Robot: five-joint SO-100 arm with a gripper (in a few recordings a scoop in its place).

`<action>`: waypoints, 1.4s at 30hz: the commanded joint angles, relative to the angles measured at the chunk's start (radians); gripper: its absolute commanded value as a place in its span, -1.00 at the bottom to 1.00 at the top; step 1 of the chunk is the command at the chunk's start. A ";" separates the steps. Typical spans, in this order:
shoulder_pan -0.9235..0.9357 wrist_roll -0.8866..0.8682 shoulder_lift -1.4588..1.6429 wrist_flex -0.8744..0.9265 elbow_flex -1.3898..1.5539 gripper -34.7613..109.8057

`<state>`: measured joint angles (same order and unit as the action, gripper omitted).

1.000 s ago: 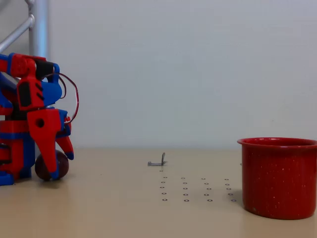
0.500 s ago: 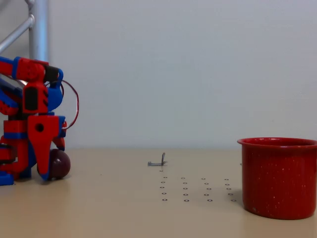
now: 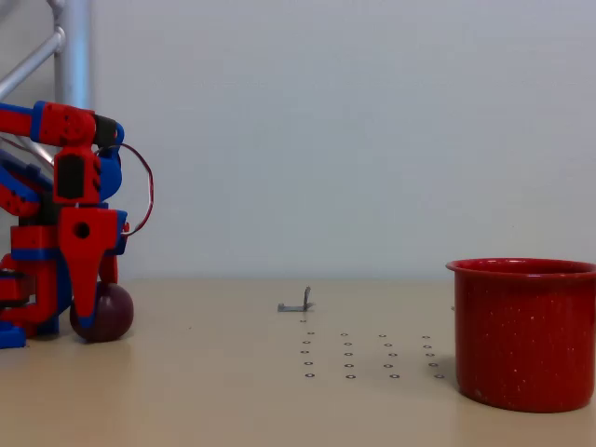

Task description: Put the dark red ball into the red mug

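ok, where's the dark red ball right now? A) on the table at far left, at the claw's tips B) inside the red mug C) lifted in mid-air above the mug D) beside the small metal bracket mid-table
A: the dark red ball sits on the table at far left with the claw down around it, far from the red mug at right.

glossy dark maroon ball [image 3: 110, 313], smooth skin w/ soft sheen. red mug [image 3: 526, 333] looks like enamelled metal, fine white speckles, shiny rolled rim. gripper [image 3: 88, 321] is matt red and blue plastic. table [image 3: 233, 400] smooth, matt tan. silver metal pole [image 3: 73, 51] behind.
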<state>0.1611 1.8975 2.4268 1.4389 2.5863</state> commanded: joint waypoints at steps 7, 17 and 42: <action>0.006 0.044 -0.002 0.011 -0.087 -0.21; 0.025 0.018 -0.011 -0.017 -0.109 0.12; 0.140 0.094 -0.130 -0.247 -0.163 0.25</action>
<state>0.2807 1.9681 2.3025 1.2118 2.4927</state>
